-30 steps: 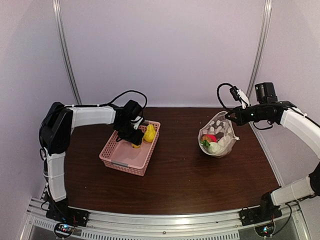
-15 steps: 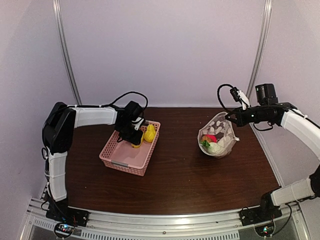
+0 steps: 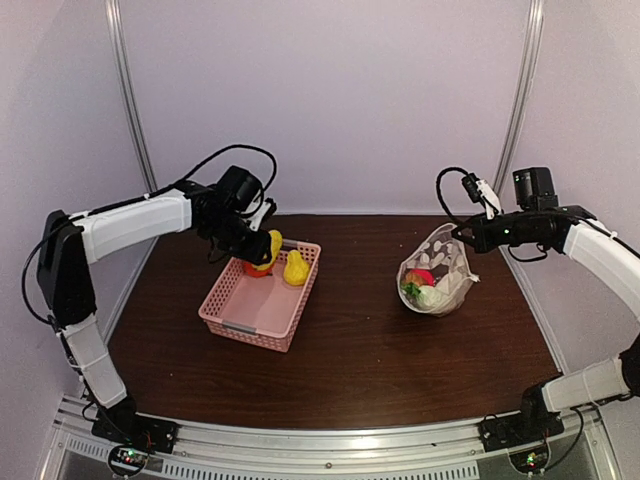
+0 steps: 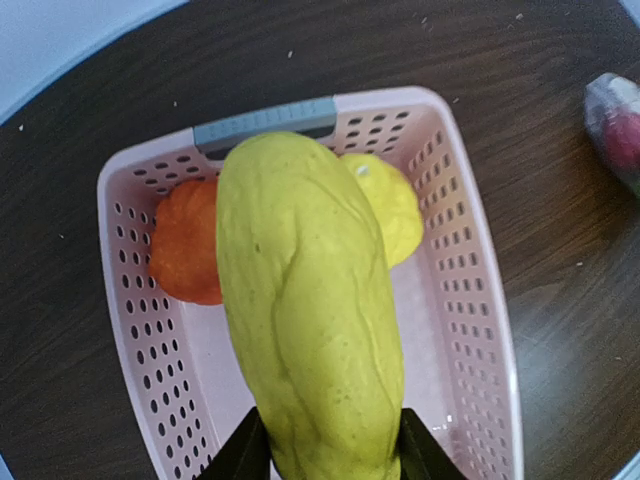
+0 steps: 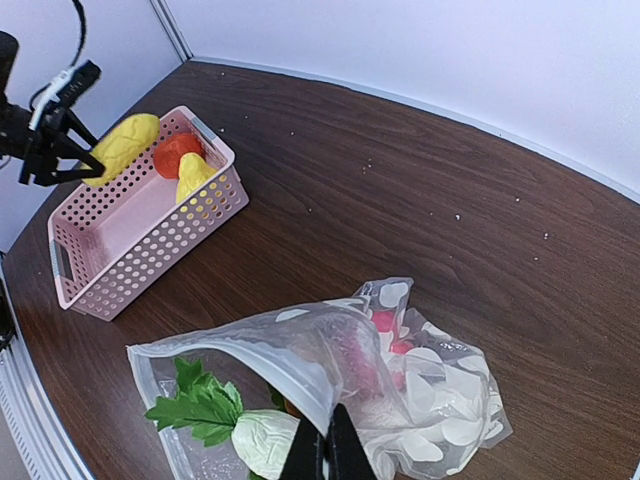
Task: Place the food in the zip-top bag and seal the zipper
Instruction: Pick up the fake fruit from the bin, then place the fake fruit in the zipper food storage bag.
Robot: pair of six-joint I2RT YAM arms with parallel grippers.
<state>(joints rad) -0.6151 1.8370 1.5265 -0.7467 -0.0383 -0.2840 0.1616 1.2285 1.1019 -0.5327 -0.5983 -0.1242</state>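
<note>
**Food.** Long yellow-green plastic toy vegetable (image 4: 310, 300) was clamped in my left pincer (image 4: 330, 458) and held clear above the pink lattice plastic basket (image 4: 478, 270). The jaws were closed only as far as its girth allowed. Two pieces lay in the basket beneath, slightly apart at one end: a round orange toy fruit (image 4: 180, 255) and a smaller lumpy yellow one (image 4: 390, 205).

**Bag.** Clear polka-dotted zip-top bag (image 5: 400, 370) sat well apart, on the right of the dark wooden table (image 3: 360, 350). It held a white piece with green leaves (image 5: 255, 435) and something red (image 5: 380, 345). My right pincer (image 5: 325, 452) was pinched shut on the bag's upper edge, propping the mouth open toward the basket.

**Step (my reading).** Loading, mid-carry.

**Next move:**
- Swing the piece across to the mouth.
- Enter end-first.
- Let go only once it is inside.

Two pieces remained, then sealing.
</note>
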